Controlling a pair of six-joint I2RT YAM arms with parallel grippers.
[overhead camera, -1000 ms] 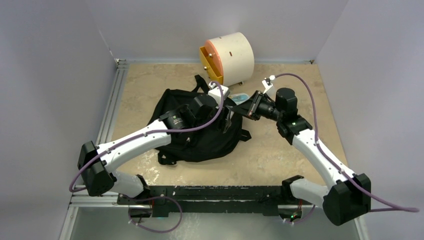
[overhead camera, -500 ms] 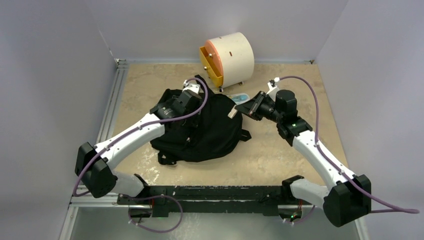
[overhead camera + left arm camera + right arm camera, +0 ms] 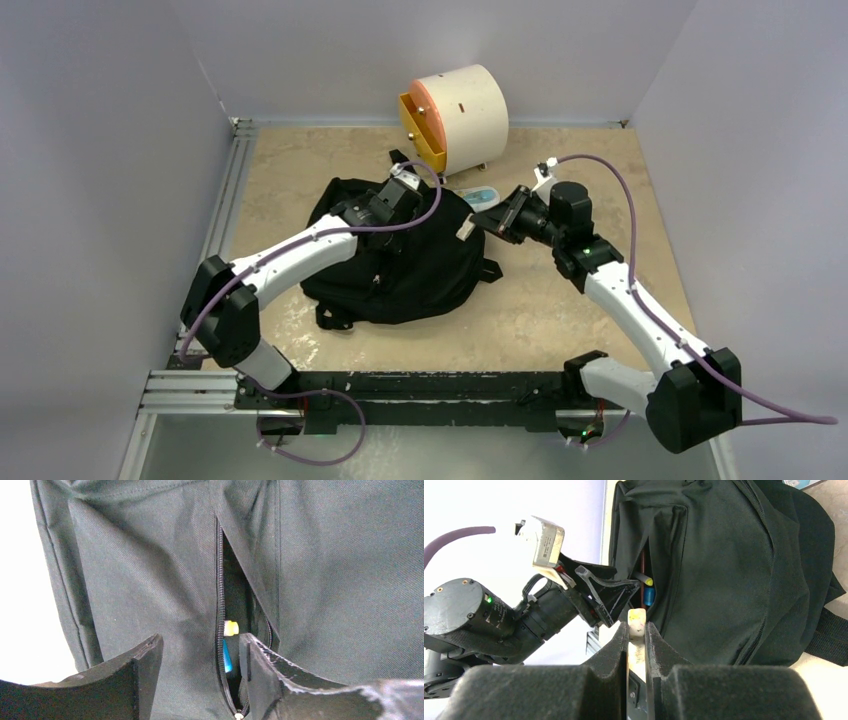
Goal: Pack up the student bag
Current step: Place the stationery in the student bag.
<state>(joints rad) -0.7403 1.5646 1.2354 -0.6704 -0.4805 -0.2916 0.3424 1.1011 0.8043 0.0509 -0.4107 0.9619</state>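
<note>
black student bag (image 3: 430, 275), one; one cream stick (image 3: 637, 617) in right gripper (image 3: 637, 630)

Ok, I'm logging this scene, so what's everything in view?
student bag: one, black, table centre, zip slot open
drawer box: one, cream with orange-yellow front, behind the bag
flat item: one, light blue, on table between bag and box
yellow-tipped piece: one, inside the slot
blue piece: one, inside the slot beside it
small block: one, pale cream, in right gripper
table: one, tan
left gripper: one, black, open at the slot
right gripper: one, black, shut on small block
</note>
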